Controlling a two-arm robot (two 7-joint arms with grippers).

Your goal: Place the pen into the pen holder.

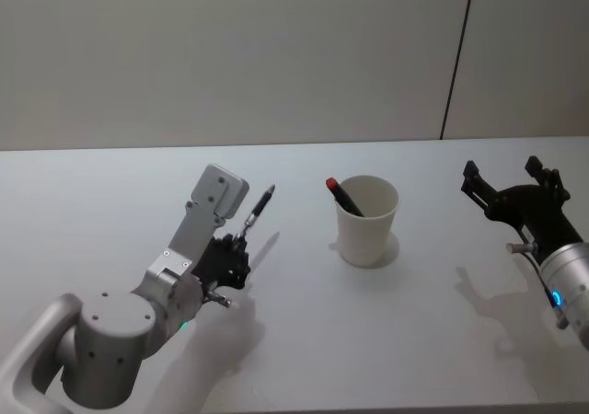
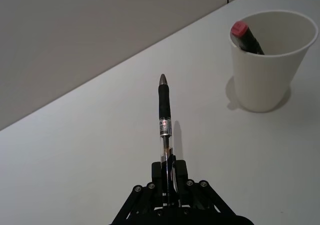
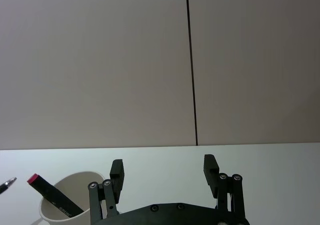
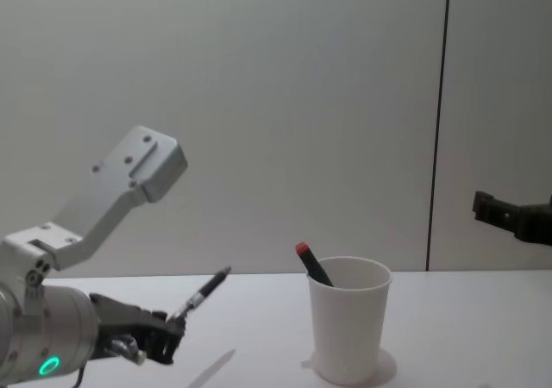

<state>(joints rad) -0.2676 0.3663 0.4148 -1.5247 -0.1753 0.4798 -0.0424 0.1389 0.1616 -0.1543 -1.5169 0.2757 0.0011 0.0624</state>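
Observation:
My left gripper [image 1: 236, 242] [image 2: 168, 177] [image 4: 172, 326] is shut on the back end of a black pen [image 1: 259, 208] [image 2: 164, 116] [image 4: 203, 294], held above the table with its tip pointing up and away, to the left of the pen holder. The pen holder, a white paper cup [image 1: 367, 223] [image 2: 268, 65] [image 4: 348, 332] [image 3: 62, 211], stands upright at the table's middle. A black marker with a red cap [image 1: 344, 195] [image 2: 246, 36] [image 4: 312, 265] [image 3: 50, 194] leans inside it. My right gripper [image 1: 506, 179] [image 3: 164, 167] hangs open and empty, off to the cup's right.
The white table [image 1: 304, 340] runs back to a plain grey wall with a dark vertical seam [image 1: 458, 55]. Nothing else stands on the table around the cup.

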